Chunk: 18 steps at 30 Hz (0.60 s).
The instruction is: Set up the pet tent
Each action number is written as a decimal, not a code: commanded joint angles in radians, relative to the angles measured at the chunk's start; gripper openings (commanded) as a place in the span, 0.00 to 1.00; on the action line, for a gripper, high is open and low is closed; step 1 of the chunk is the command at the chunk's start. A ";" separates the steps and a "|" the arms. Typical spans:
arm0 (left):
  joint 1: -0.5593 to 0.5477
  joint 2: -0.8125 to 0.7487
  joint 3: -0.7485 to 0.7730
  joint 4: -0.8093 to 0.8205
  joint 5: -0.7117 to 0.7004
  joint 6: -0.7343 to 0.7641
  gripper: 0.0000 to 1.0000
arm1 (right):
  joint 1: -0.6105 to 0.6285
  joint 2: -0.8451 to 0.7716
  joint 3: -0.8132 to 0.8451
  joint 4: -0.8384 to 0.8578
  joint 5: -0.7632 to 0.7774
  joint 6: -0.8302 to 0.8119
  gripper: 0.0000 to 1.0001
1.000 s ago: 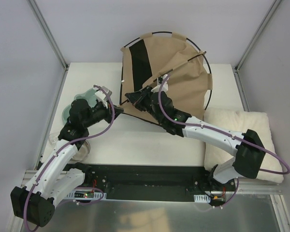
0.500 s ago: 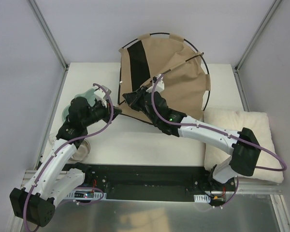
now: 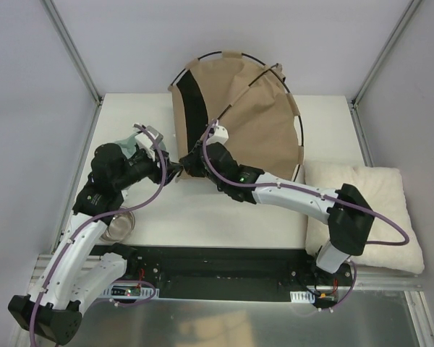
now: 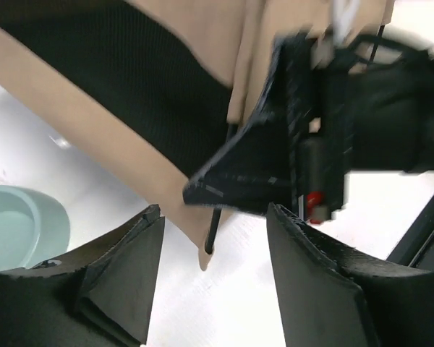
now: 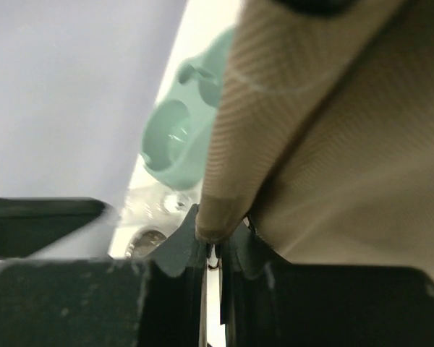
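Top external view: your pet tent [image 3: 239, 108] stands raised on edge at the back of the table [image 3: 202, 210]. Its tan fabric is bowed out, a thin black pole [image 3: 301, 137] arcs around its right side, and a black panel shows on its left.
Meeting point: your right gripper [image 3: 190, 160] and left gripper [image 3: 175, 168] face each other at the tent's near left corner, just beside one another.
Right wrist view: your right gripper's fingers [image 5: 173, 253] are pinched narrow on the tan fabric edge at that corner.
Left wrist view: your left gripper's fingers [image 4: 123, 267] stand well apart. The tent's corner and a pole end hang in the gap, and as far as you can see they are clear of both pads.
Right side: a fluffy cream cushion [image 3: 369, 210] lies at the table's right edge, apart from the tent, with the right arm's elbow over it.
Left side: a teal bowl [image 4: 22, 224] sits behind the left wrist, near the table's left edge.
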 commanded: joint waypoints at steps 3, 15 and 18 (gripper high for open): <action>0.000 -0.066 0.066 -0.010 -0.056 0.075 0.65 | -0.001 0.024 0.059 -0.063 -0.025 -0.052 0.00; -0.002 -0.047 0.121 -0.041 -0.211 -0.064 0.75 | -0.003 0.035 0.094 -0.216 -0.063 -0.017 0.50; 0.000 -0.034 0.138 -0.042 -0.243 -0.097 0.79 | -0.003 -0.001 0.083 -0.255 -0.074 -0.017 0.66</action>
